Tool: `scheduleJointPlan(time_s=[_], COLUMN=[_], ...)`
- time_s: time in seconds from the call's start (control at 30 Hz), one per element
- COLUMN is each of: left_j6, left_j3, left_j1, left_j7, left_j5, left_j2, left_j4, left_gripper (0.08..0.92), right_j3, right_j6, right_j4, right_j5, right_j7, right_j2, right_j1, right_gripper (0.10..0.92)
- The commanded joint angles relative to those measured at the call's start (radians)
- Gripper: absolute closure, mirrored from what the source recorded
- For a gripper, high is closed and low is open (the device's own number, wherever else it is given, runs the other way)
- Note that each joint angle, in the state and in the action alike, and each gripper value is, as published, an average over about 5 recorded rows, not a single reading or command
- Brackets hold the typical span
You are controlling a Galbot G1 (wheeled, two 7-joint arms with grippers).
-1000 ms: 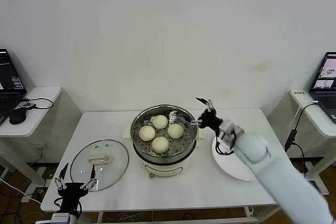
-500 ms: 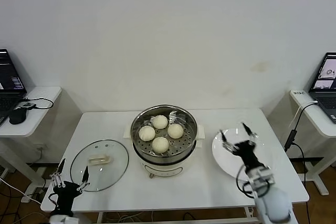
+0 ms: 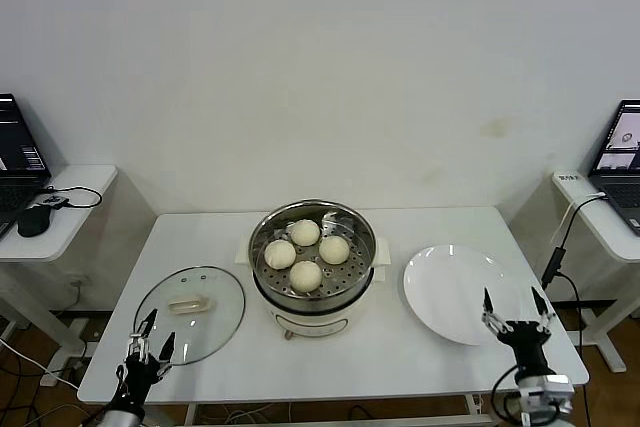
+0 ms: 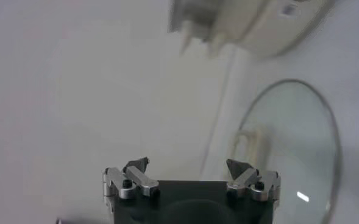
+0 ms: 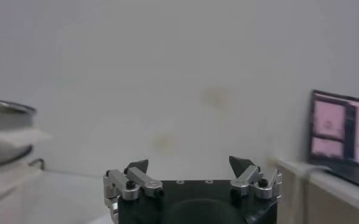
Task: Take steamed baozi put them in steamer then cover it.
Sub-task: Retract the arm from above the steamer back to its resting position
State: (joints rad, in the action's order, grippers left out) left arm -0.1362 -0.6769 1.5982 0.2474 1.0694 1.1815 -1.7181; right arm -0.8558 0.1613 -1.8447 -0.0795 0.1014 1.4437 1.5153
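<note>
With four baozi (image 3: 305, 252) in the steamer (image 3: 314, 263), the rigid, breakable glass cover (image 3: 190, 313) wants gripping by its handle (image 3: 187, 303); left hand (image 3: 147, 345) open nearby, right hand (image 3: 516, 310) open, idle.

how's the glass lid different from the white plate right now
The cover is clear glass with a metal rim and a cream handle at its centre; the plate is opaque white and bare. The cover lies to the left of the steamer, by the open left gripper; the plate lies to its right, by the open right gripper. Both are round and lie flat on the table.
</note>
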Motion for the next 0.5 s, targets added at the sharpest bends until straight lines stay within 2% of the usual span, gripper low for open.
scheduleJointPlan(time_s=[0.03,0.5], left_j6=[-0.004,-0.013], left_j3=[0.026,0.063], left_j1=[-0.172,-0.293], left_j7=[-0.022,-0.018], left_j5=[0.143,0.147], left_j2=[-0.025,-0.03], left_j4=[0.125,0.264], left_gripper=[0.177,0.177], right_j3=[-0.069,-0.071], right_j6=[0.014,0.018], right_j4=[0.001,0.007], right_j5=[0.034,0.066], right_j7=[-0.014,-0.018], right_j2=[0.062,0.086], right_j1=[0.063,0.082], right_gripper=[0.203,0.203])
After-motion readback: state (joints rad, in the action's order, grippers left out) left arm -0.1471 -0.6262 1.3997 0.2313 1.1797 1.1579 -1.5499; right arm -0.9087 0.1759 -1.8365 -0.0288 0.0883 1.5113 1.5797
